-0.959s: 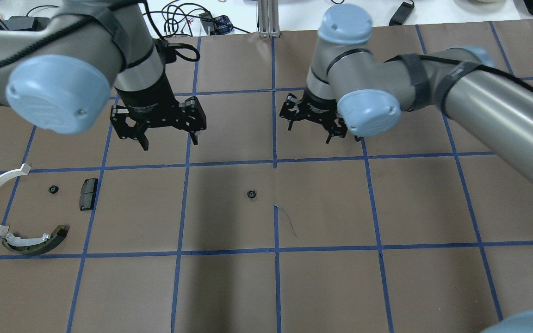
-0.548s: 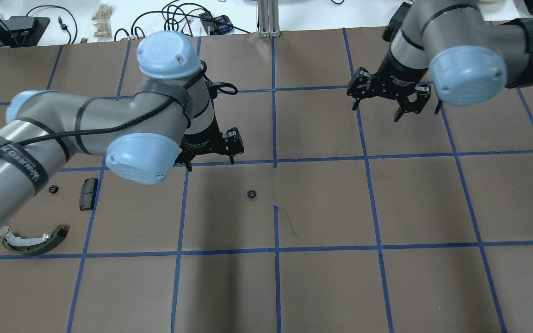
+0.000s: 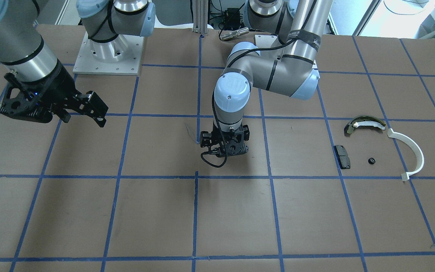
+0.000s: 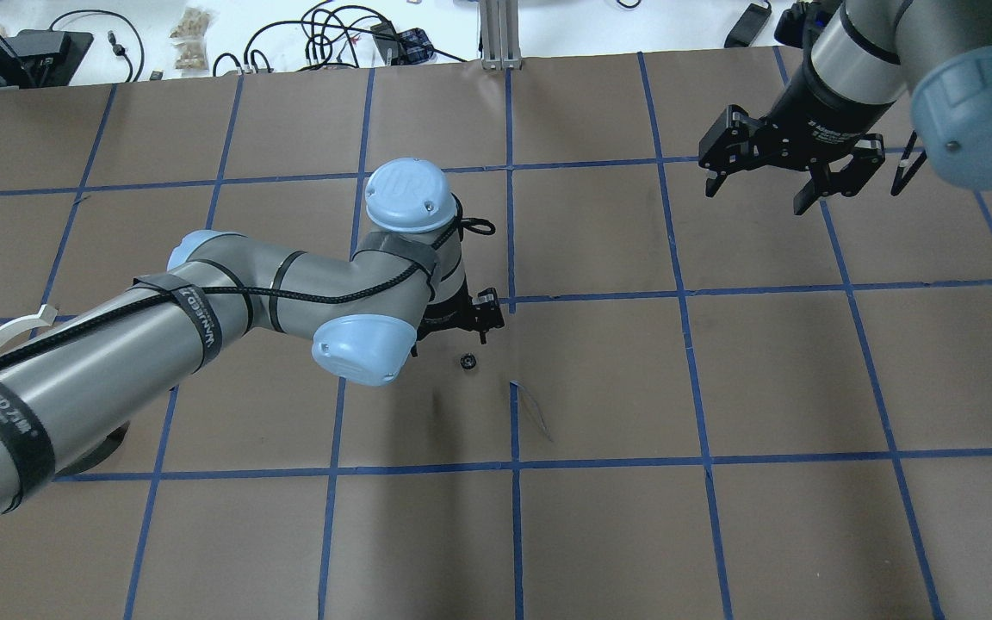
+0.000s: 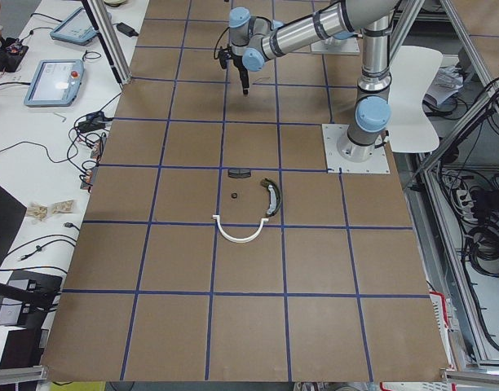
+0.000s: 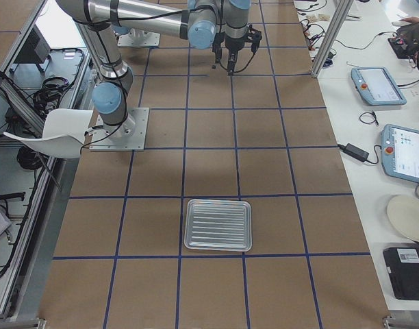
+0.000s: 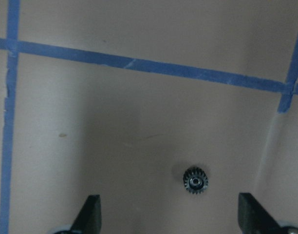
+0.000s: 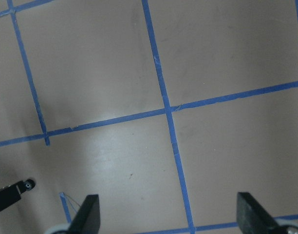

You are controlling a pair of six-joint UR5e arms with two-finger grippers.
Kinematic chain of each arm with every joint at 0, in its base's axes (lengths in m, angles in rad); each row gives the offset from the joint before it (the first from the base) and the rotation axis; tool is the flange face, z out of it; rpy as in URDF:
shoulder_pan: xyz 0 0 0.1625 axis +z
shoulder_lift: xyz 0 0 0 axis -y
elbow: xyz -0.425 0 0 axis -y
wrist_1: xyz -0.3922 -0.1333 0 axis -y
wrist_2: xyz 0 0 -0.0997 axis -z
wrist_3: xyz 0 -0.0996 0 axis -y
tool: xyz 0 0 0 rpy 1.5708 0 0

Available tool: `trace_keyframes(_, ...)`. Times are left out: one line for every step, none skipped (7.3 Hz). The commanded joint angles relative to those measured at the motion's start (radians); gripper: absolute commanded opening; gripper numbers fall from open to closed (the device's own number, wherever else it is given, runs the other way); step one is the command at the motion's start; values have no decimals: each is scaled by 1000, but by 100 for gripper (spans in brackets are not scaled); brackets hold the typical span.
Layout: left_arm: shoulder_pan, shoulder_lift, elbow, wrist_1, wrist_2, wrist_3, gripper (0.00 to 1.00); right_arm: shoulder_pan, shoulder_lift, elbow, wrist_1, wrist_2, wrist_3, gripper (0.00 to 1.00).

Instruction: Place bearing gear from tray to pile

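Observation:
The bearing gear [image 4: 466, 361], small, black and toothed, lies on the brown paper near the table's middle. In the left wrist view the gear [image 7: 195, 180] sits between and just ahead of the open fingers. My left gripper [image 4: 472, 325] hovers low over it, open and empty; it also shows in the front-facing view [image 3: 225, 151]. The pile is at my left: a black pad [image 3: 342, 156], an olive-and-white shoe [image 3: 364, 122], a white arc [image 3: 410, 151] and another small gear [image 3: 371, 161]. My right gripper [image 4: 756, 198] is open and empty, far back right.
A ribbed metal tray [image 6: 218, 225] sits at the table's right end, with nothing showing in it. My left arm [image 4: 203, 319] stretches across the left half and hides most of the pile from overhead. Blue tape lines grid the paper.
My left arm has swung right and down, from the back left to just over the gear. My right arm has pulled away to the back right. The gear has not moved.

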Motion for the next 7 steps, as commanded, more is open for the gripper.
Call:
trace_keyframes(-18,-44,-2,27,-1,-16,99,2,-41,5,57,-9,-30,100)
trace_keyframes(-23,-58,-1,27,-1,-17,82,2,-50,5,67,-23,-30,100)
trace_keyframes(-23,-61,1,30,1,-10,60,5,-46,6,69,-20,-30,100)
trace_keyframes(-23,-64,4,36,-1,-4,28,5,-50,6,71,-24,-29,100)
trace_keyframes(-23,-61,5,36,-1,-4,2,4,-49,6,93,-49,-35,100)
trace_keyframes(-23,-55,7,34,-2,-4,0,5,-49,8,106,-61,-76,100)
trace_keyframes(-23,-52,8,34,-2,-4,0,5,-49,0,104,-60,-75,100)
